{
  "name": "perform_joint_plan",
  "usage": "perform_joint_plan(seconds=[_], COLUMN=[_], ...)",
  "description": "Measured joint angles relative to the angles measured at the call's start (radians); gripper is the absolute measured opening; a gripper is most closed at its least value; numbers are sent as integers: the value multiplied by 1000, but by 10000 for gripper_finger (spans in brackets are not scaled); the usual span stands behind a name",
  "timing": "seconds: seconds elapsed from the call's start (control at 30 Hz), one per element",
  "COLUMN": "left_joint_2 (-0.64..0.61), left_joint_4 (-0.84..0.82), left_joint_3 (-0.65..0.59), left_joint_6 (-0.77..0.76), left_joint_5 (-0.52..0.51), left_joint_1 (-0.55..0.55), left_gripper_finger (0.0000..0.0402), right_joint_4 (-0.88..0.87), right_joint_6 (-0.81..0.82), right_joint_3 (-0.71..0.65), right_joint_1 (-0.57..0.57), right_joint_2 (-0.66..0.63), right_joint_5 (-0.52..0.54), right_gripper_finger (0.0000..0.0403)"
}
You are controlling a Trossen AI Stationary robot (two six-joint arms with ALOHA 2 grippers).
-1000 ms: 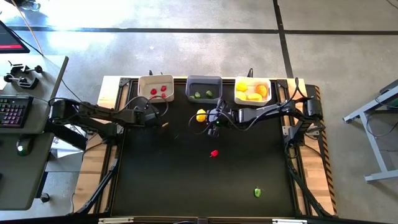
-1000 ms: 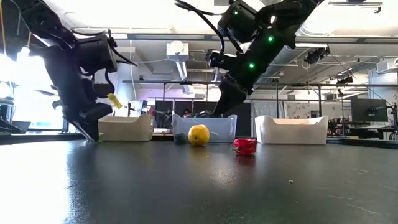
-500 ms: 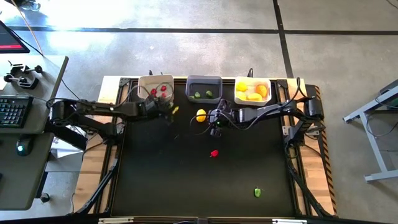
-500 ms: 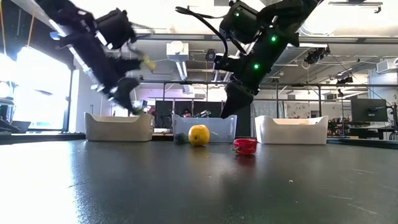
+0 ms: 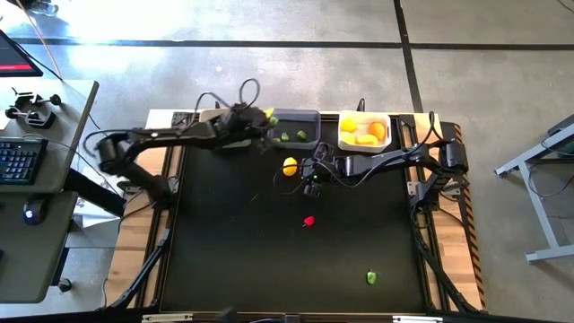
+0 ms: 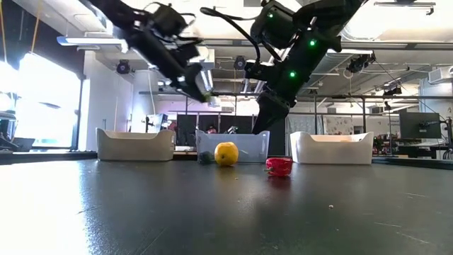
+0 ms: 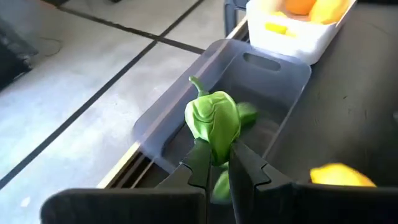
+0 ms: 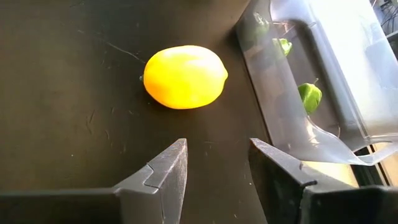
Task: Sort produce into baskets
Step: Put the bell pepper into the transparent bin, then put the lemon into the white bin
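Left pincer (image 7: 216,163) clamped on green pepper (image 7: 213,122), held above the dark grey basket (image 7: 261,71). Right pincer (image 8: 216,163) spread wide, empty, beside that basket, facing the lemon (image 8: 184,76) on the tabletop (image 8: 74,74).

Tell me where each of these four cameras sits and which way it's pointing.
High view: overhead, looking straight down on the black table; both arms show.
Low view: at tabletop height, looking level across at three plastic bins; both arms come down from above.
Left wrist view: on the left arm, over the dark grey bin; the left gripper pinches a small green pepper.
Right wrist view: on the right arm, facing the tabletop; the right gripper is open.
Shared: the right wrist and low views both show the yellow lemon-like piece.
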Motion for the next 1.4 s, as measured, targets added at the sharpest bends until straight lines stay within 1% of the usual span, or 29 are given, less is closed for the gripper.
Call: perform_joint_plan(seconds=[0.07,0.23,0.4,0.5,0.63,0.77,1.03,1.17,1.27,1.33,1.4], left_joint_2=[68,218,321,375,428,437,409,406,398,377,329], left_joint_4=[1,-7,-7,-6,-8,-5,-13,-6,27,94,207], left_joint_3=[57,177,245,276,301,311,311,302,256,199,115], left_joint_6=[21,42,49,50,52,78,144,152,174,178,173], left_joint_5=[34,166,259,297,299,255,254,264,264,264,262], left_joint_1=[13,46,86,102,112,112,102,102,102,96,89], left_gripper_finger=[14,14,14,14,17,38,123,153,152,136,112], right_joint_4=[0,-8,-19,-21,-21,-22,-24,-26,-30,2,40], right_joint_6=[0,1,17,20,22,35,43,45,55,59,40], right_joint_3=[0,0,0,0,0,0,0,0,-1,-21,-52], right_joint_1=[0,0,0,0,0,0,0,0,0,0,0], right_joint_2=[0,0,0,0,0,0,0,0,0,0,0], right_joint_5=[0,-2,-5,-6,-7,-8,-8,-8,-8,-8,-8], right_gripper_finger=[161,161,161,161,161,161,161,161,161,161,161])
